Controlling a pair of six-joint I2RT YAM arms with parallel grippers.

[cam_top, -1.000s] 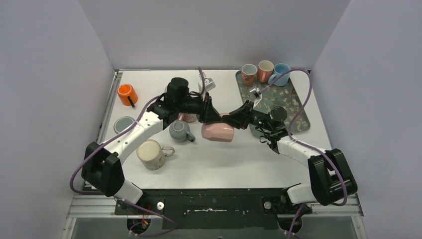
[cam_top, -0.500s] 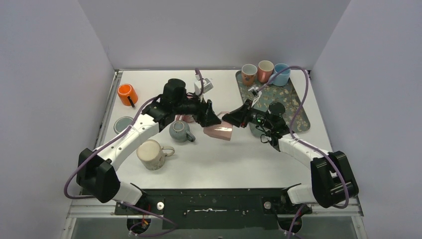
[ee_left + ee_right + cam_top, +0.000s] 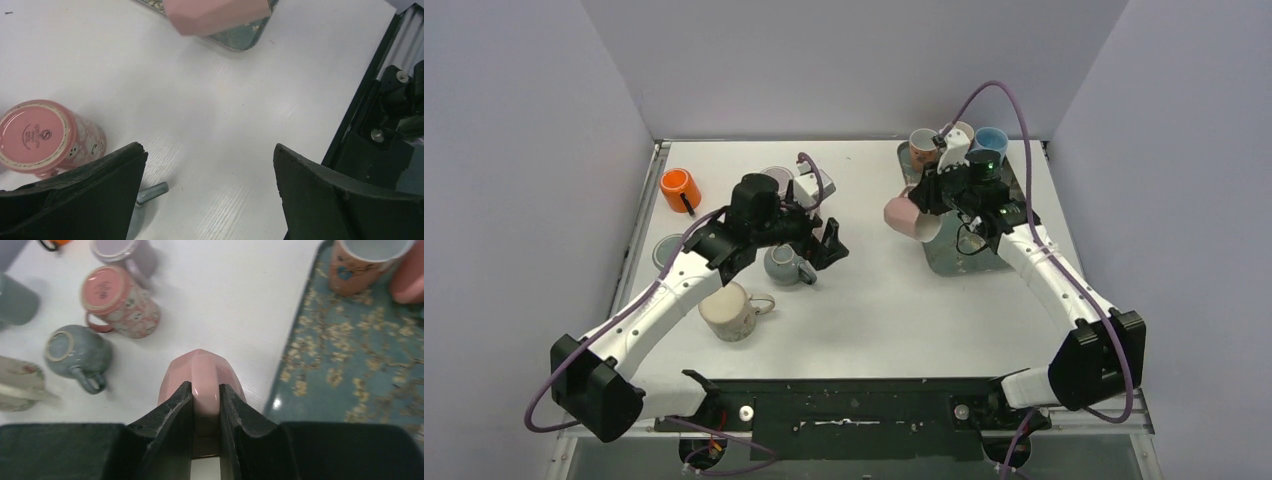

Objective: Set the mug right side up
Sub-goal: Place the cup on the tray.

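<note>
Top external view showed the right gripper clenched on the handle of the pink mug, which hung tilted in the air at the left edge of the patterned tray. The left gripper was released, jaws spread wide with nothing between them, low over the table just beside a grey mug. The right wrist view showed both fingers pinching the pink handle.

The pink mug is plain; the teal tray bears pale blossoms.
</note>
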